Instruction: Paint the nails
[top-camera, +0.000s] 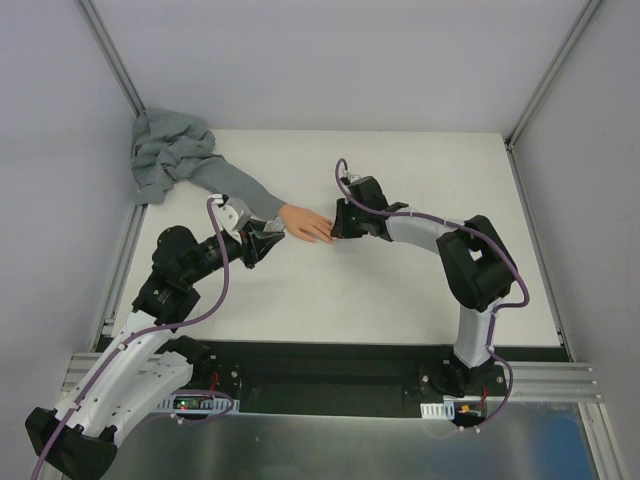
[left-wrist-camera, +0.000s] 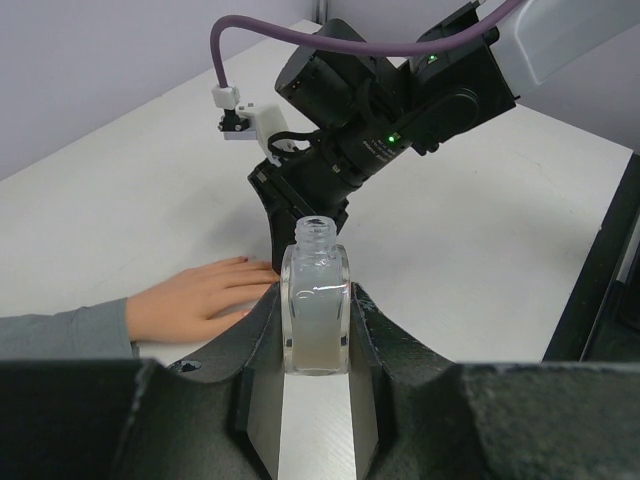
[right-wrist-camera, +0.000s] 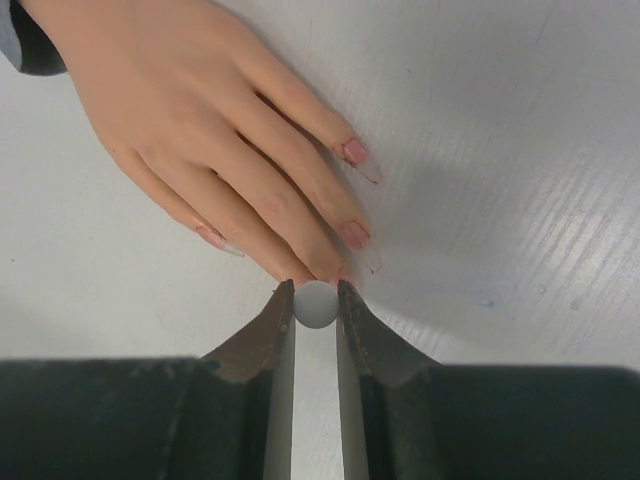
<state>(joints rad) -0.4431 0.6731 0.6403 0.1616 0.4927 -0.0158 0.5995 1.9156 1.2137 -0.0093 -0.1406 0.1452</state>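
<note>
The peach-pink fake hand (top-camera: 305, 224) lies palm down at mid-table, its grey sleeve (top-camera: 230, 185) running back left. In the right wrist view its nails show pinkish: one (right-wrist-camera: 354, 152) on the far finger, one (right-wrist-camera: 354, 234) beside it, one (right-wrist-camera: 212, 237) on the left finger. My right gripper (right-wrist-camera: 317, 293) is shut on a round grey brush cap (right-wrist-camera: 317, 308) directly over a middle fingertip; the brush below it is hidden. My left gripper (left-wrist-camera: 316, 292) is shut on a small clear bottle (left-wrist-camera: 316, 335) with an open neck, held upright just near of the hand.
The sleeve ends in a crumpled grey fabric heap (top-camera: 165, 155) at the back left corner. Metal frame posts (top-camera: 112, 50) rise at both back corners. The right arm's body (left-wrist-camera: 380, 120) and purple cable (left-wrist-camera: 300, 30) stand close behind the bottle.
</note>
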